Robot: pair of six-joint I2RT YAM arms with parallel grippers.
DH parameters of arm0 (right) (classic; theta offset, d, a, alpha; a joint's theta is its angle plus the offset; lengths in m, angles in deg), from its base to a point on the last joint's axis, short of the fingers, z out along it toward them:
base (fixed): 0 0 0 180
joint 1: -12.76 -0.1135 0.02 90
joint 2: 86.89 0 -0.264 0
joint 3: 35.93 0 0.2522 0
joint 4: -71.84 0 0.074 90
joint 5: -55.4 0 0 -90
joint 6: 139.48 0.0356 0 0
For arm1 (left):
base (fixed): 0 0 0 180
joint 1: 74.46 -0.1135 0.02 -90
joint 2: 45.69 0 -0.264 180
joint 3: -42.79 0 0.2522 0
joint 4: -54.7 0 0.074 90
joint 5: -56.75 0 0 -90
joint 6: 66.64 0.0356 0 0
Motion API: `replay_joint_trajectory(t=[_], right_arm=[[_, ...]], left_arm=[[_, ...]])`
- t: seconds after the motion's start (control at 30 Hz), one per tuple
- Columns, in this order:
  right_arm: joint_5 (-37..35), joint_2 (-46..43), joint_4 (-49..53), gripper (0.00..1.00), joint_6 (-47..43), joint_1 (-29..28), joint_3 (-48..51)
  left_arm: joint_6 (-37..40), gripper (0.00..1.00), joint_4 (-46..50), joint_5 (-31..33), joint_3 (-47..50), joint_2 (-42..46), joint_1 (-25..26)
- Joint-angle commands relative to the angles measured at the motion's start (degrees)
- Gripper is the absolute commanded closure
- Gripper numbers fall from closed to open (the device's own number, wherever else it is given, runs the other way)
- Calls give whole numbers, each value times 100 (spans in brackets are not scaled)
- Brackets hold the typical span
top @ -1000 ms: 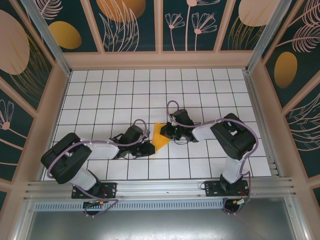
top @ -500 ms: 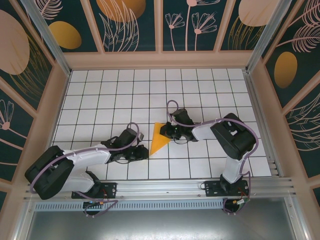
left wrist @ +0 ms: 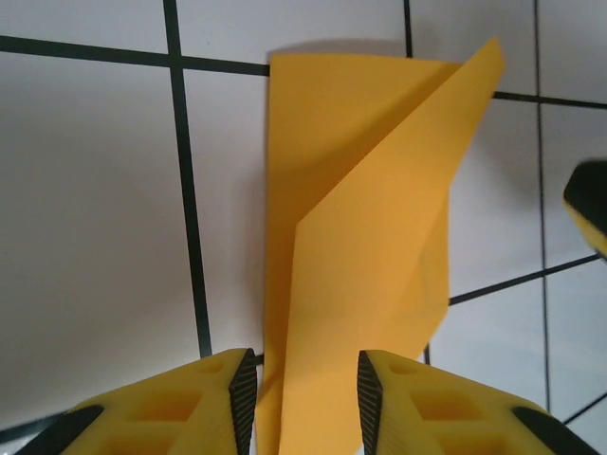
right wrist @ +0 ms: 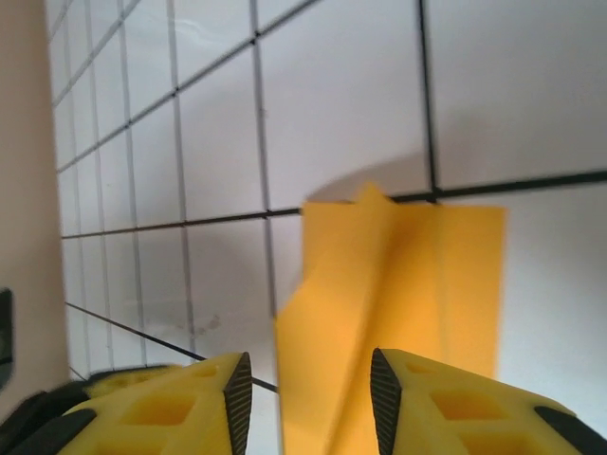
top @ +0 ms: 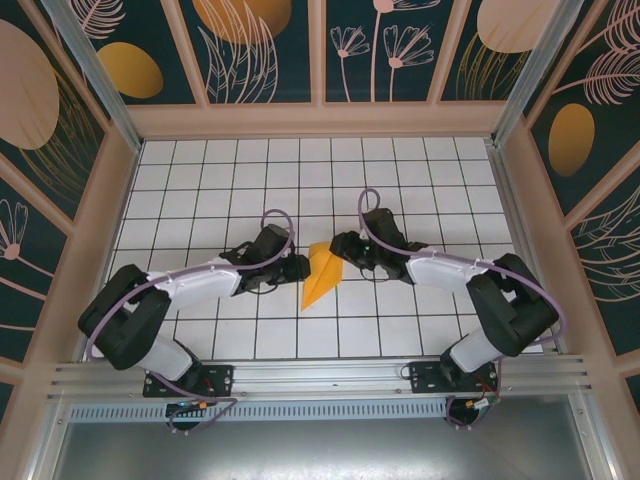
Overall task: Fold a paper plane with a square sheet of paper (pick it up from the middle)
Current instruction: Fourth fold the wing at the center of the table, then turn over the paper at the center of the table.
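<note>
Orange-yellow sheet (top: 322,276), folded to a narrow wedge. Left gripper (left wrist: 306,370) and right gripper (right wrist: 310,370) straddle it, jaws apart, nothing pinched. Judged mid-fold; next needs 1 flap edge pinched.

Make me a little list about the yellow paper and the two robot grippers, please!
paper: orange-yellow, folded, narrow, pointed at the end nearer the arm bases
where: on the white tiled table, between the two grippers
flatness: folds partly lifted, not pressed flat
left gripper: part open, nothing between its fingers
right gripper: part open, nothing between its fingers
</note>
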Motion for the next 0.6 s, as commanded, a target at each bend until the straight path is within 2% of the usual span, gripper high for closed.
replay_joint_trajectory(t=[0.0,0.57], right_arm=[[22,-6,-21,56,454,-24,346],[217,576,-194,58,929,-261,325]], left_arm=[[366,64,229,149,-272,-317,-24],[380,66,55,-75,-298,-854,-27]])
